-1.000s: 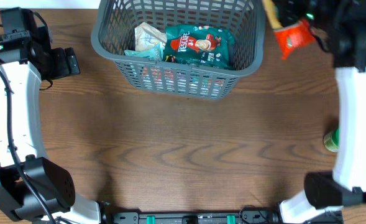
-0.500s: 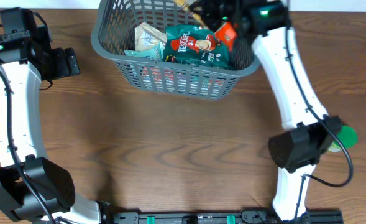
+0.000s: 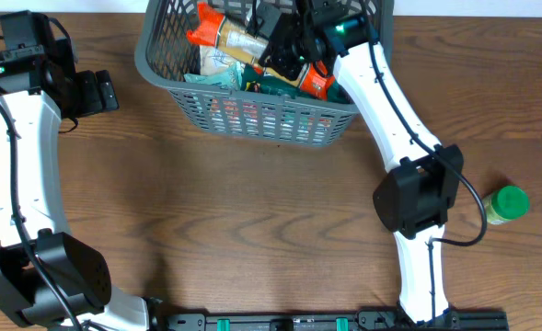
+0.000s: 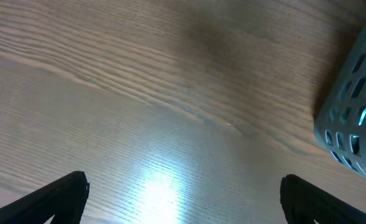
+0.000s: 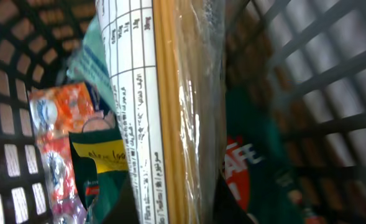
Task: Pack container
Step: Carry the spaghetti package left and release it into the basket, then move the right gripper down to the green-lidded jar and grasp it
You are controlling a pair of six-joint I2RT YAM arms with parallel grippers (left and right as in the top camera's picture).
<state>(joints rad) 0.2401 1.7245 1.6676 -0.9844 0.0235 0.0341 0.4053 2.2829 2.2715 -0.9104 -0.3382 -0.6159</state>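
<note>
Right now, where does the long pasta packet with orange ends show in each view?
Overhead: the pasta packet slants across the container, top centre.
Left wrist: not in it.
Right wrist: it fills the centre, running top to bottom.
Shared landmark: the container's grey lattice wall, seen in all three.

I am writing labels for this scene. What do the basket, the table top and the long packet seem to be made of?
Basket: probably moulded plastic, matte grey, with lattice walls. Table: wood grain with a soft sheen, as glare shows; real wood or laminate, I cannot tell. Long packet: clear glossy film, wrinkled, around thin yellow sticks.
</note>
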